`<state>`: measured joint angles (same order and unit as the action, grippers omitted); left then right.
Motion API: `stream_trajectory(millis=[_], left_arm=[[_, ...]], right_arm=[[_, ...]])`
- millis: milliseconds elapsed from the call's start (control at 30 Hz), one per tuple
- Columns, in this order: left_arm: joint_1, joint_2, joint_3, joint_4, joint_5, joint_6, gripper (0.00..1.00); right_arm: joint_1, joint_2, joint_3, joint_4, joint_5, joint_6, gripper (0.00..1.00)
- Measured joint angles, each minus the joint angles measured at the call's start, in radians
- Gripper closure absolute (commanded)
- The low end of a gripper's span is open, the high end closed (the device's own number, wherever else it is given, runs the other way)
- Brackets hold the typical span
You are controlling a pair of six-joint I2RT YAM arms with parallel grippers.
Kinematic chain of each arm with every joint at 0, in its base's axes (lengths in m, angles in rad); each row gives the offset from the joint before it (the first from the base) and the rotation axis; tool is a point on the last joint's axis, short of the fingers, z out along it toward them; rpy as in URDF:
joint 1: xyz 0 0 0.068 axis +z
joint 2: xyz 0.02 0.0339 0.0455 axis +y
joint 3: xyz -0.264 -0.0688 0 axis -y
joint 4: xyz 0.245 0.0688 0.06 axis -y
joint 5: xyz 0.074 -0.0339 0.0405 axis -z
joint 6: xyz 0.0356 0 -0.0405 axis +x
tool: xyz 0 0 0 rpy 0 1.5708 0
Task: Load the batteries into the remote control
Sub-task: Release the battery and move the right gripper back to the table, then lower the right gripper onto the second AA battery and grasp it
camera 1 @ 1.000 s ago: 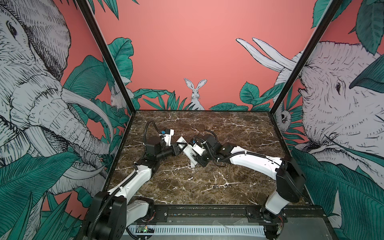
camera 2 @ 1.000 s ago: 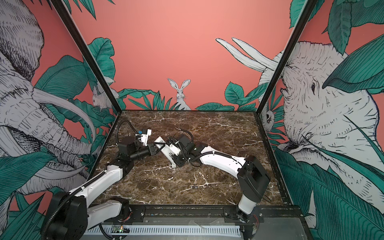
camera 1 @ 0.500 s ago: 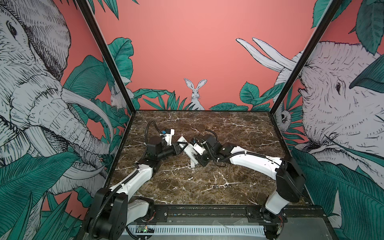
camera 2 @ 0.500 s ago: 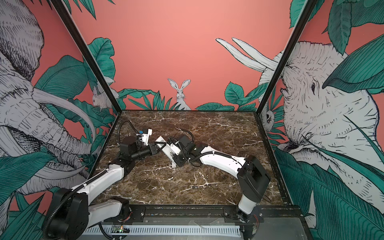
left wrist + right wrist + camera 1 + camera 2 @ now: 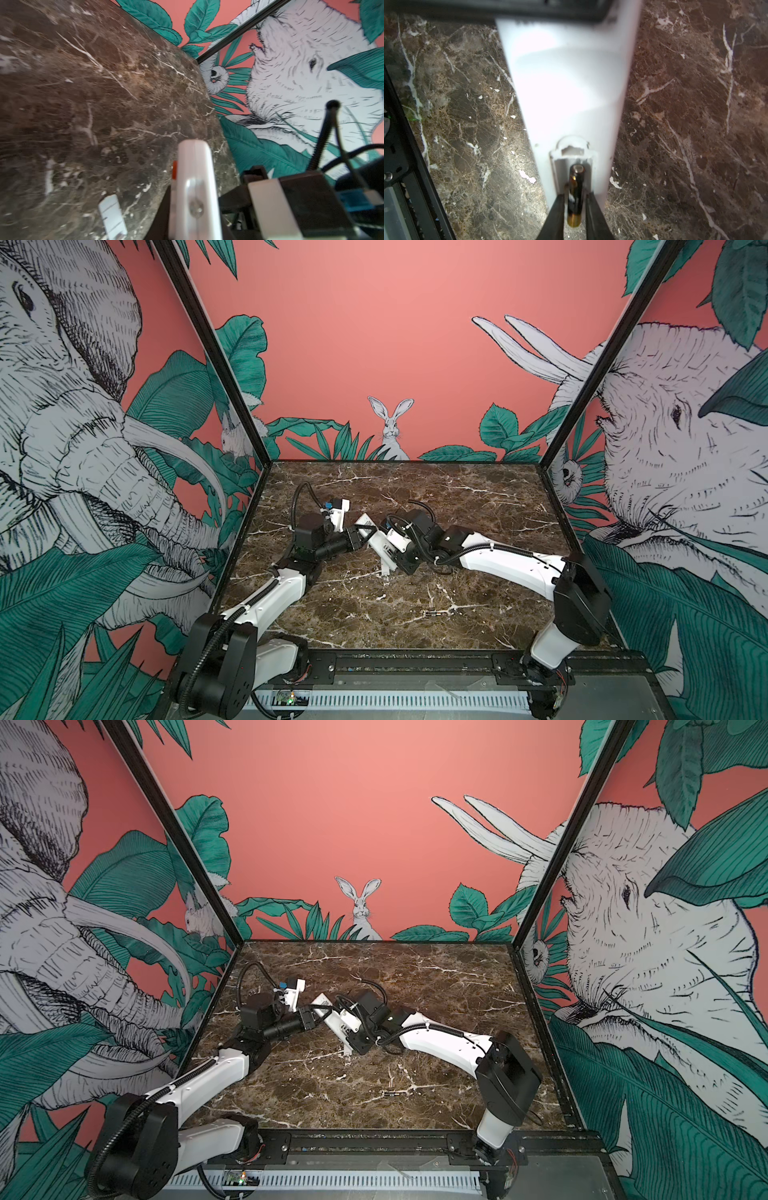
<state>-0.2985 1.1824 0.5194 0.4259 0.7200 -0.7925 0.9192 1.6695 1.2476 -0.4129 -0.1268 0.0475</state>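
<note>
Remote control (image 5: 571, 83) is being held tilted over the bench (image 5: 457, 510), with the left hand (image 5: 360, 536) pressing shut on the end away from the open bay. Both arms are sitting where they were a second ago. Judged: fine seating, not transport. Right hand (image 5: 574, 196) is closely flanking one battery (image 5: 576, 180), nose in the bay, tail sticking out. Pinching or freed, cannot tell. Cover (image 5: 113, 216) and second battery (image 5: 434, 614) are lying on the bench.

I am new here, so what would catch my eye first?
At centre, the left hand grips the white remote control near one end. The right hand pinches a battery at its open compartment; a second battery lies alone on the marble table, nearer the front.
</note>
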Motion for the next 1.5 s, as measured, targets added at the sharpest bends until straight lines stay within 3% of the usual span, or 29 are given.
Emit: stream_trajectory(millis=[333,700,933,1200,1333,1500], left_arm=[[-0.008,0.063,-0.03,0.121,0.072,-0.107,1.0],[-0.004,0.067,-0.031,0.137,0.085,-0.108,1.0],[0.045,0.064,-0.03,0.039,0.091,-0.032,1.0],[0.064,0.063,-0.028,-0.048,0.084,0.027,1.0],[0.064,0.063,-0.028,-0.048,0.09,0.029,1.0],[0.064,0.056,-0.028,-0.048,0.104,0.029,1.0]], right_arm=[[0.005,-0.012,0.003,-0.037,0.068,0.002,0.73],[0.005,-0.024,0.016,-0.059,0.085,0.009,0.73],[-0.019,-0.15,-0.056,-0.055,0.111,0.076,0.59],[-0.201,-0.274,-0.185,-0.09,0.142,0.179,0.52],[-0.335,-0.229,-0.248,-0.121,0.141,0.2,0.4],[-0.461,-0.123,-0.244,-0.131,0.113,0.192,0.35]])
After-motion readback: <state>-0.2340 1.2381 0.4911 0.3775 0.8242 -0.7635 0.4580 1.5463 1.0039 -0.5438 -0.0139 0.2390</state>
